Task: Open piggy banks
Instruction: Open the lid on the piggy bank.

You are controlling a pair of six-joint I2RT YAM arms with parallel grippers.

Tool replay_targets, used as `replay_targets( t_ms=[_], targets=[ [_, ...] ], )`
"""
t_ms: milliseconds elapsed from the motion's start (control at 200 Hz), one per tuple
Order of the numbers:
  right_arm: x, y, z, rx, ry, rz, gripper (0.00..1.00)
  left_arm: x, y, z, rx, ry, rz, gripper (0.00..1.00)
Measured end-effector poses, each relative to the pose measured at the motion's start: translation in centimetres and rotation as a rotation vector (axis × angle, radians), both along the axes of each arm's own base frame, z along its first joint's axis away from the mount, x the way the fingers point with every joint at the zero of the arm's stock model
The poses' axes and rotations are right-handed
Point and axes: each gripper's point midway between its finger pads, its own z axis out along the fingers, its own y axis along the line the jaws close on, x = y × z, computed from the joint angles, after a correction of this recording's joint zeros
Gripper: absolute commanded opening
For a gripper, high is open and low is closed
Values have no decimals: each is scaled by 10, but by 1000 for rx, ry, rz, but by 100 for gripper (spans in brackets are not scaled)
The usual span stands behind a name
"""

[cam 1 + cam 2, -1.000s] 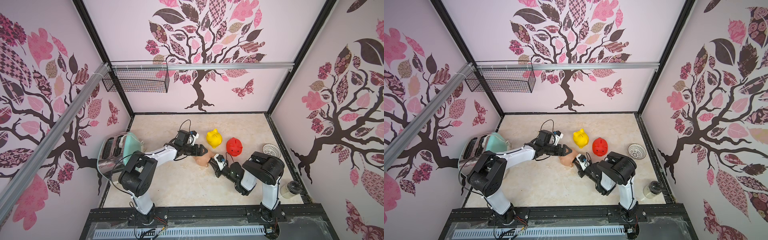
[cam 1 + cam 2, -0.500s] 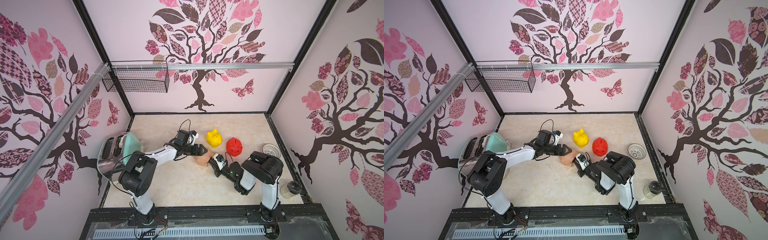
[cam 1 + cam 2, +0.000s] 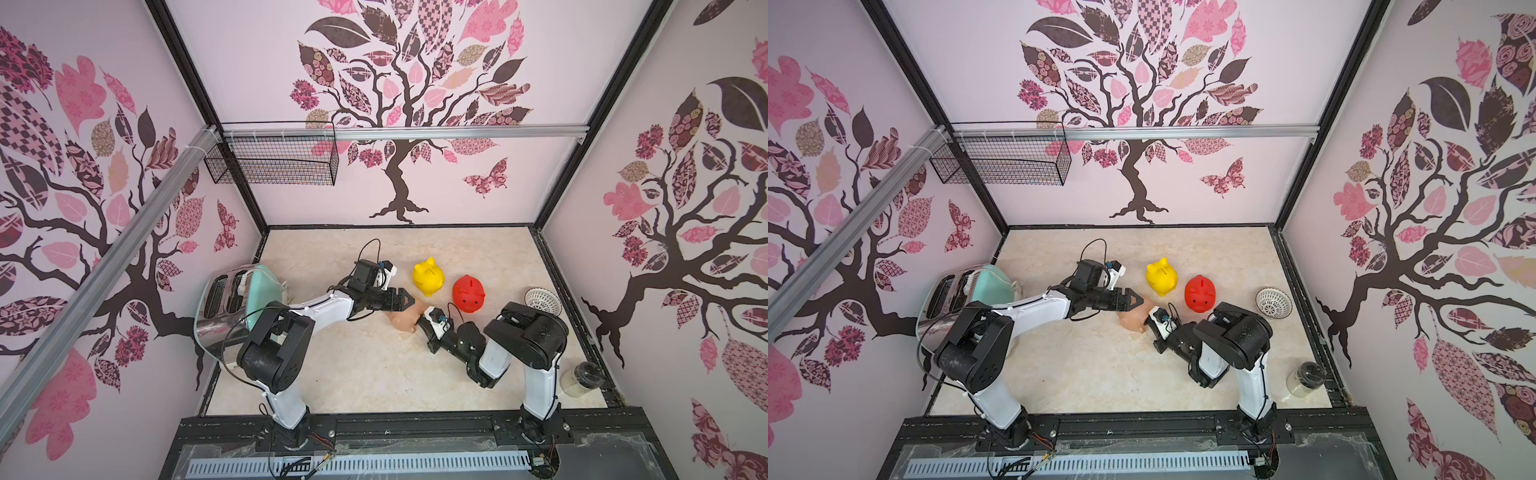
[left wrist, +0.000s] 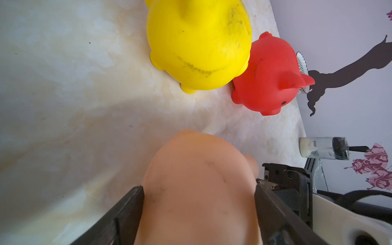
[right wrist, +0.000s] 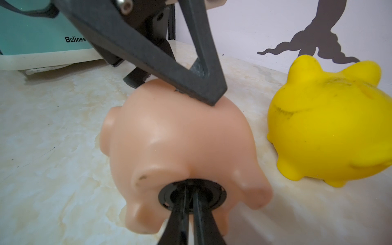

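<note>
Peach piggy bank (image 5: 180, 148) in left end effector (image 4: 199, 189), yellow pig (image 5: 331, 131) beside

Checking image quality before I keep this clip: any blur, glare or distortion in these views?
Both top views: sharp and evenly lit, but the wide-angle lens splays the walls. Left wrist: peach piggy bank close to the lens is soft, yellow piggy bank crisper. Right wrist: glare spots on the peach one, black plug slightly blurred.

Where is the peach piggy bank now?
In both top views the peach piggy bank lies tipped mid-table, just in front of the yellow piggy bank, clamped in the left tool, with the right tool at its belly plug.
</note>
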Motion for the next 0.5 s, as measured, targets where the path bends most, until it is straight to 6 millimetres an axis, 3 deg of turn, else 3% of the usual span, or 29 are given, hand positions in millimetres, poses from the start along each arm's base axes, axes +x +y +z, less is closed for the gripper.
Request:
replay_targets(
  t_ms=[165, 500],
  targets=[
    [0, 0, 0, -5, -3, 0, 0, 0, 0, 0, 1, -1, 0, 85],
    [0, -1, -1, -101, -79, 20, 0, 0, 0, 0, 0, -2, -1, 85]
  ],
)
